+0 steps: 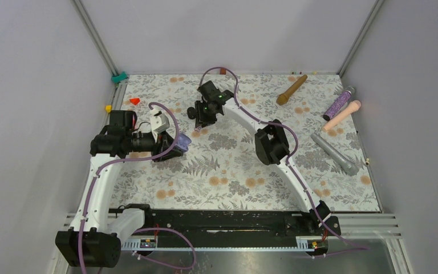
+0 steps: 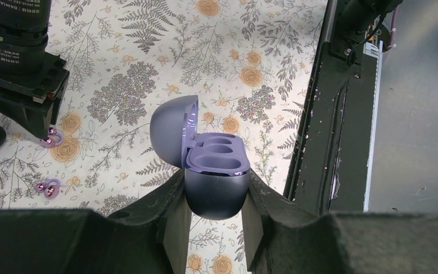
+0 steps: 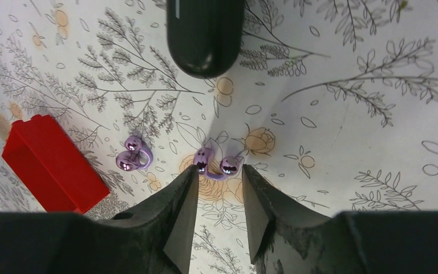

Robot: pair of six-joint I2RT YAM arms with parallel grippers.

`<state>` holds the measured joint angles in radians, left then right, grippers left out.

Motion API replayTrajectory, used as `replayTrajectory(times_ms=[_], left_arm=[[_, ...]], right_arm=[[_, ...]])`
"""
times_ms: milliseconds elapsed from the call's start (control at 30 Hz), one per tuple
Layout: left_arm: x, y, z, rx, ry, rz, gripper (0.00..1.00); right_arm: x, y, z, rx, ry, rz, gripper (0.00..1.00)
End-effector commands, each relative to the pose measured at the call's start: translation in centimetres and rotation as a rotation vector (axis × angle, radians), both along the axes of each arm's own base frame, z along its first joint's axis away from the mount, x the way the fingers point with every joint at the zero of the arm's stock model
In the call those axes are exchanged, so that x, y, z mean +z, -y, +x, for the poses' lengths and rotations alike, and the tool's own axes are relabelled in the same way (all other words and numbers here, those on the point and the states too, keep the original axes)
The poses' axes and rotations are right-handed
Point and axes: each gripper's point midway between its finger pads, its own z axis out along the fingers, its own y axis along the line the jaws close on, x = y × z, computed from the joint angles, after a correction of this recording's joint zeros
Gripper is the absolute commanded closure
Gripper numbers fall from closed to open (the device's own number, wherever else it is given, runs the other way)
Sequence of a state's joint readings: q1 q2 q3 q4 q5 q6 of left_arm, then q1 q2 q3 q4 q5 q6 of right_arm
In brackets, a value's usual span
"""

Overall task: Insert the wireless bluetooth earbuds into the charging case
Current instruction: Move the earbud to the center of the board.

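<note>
One purple earbud [image 3: 215, 164] lies on the floral bench [image 3: 348, 114], in its far left part, right at the fingertips of the right hand [image 3: 219, 170]. That hand is released: its jaws stand parted either side of the bud with nothing between them. A second purple earbud [image 3: 133, 155] rests just beside it, toward the red block [image 3: 48, 162], and a rounded black case [image 3: 205, 34] sits a little beyond.

Nearer the left edge, the left hand [image 2: 215, 182] is clenched on the body of the purple charging case [image 2: 217, 154]. It holds the case off the bench with the lid [image 2: 171, 128] swung open to one side, and the wells look empty.

The step in hand appears to be picking up the first bud. It would go best if the right hand eased forward and down until its pads bracket the bud's thicker body, not the thin loop. The bud should sit centred between the jaws before they close. It looks small and glossy, so a slow, light squeeze suits it, since a hard pinch could flick it away or knock its neighbour. The left hand should hold the case level with the wells facing up.
</note>
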<state>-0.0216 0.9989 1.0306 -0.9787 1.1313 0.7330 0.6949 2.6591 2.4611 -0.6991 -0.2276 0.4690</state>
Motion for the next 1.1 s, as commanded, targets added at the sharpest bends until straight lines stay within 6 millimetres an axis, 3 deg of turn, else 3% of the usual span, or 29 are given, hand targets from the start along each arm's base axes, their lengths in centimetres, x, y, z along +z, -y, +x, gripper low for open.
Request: replayTrajectory(times_ms=[0,133,400,667,1067], left_arm=[[2.0,0.2,0.0,-0.027,0.081,-0.037,1.00],[2.0,0.2,0.0,-0.026,0.080,-0.043,1.00],[2.3,0.2,-0.2,-0.030,0.085,-0.053,1.00],[2.6,0.3,-0.4,-0.032,0.092,-0.056,1.00],[2.6,0.3,-0.6,-0.041,0.094,-0.056,1.00]], right_arm=[[2.2,-1.0,0.9,0.071,0.099,0.013,0.56],[2.8,-1.8,0.3,0.106,0.102,0.044,0.52],[0.6,-1.1,-0.4,0.093,0.130,-0.092,0.46],[0.3,-0.9,-1.3,0.109,0.170,-0.175,0.47],[0.9,-1.4,-0.8,0.134,0.275,-0.235,0.43]])
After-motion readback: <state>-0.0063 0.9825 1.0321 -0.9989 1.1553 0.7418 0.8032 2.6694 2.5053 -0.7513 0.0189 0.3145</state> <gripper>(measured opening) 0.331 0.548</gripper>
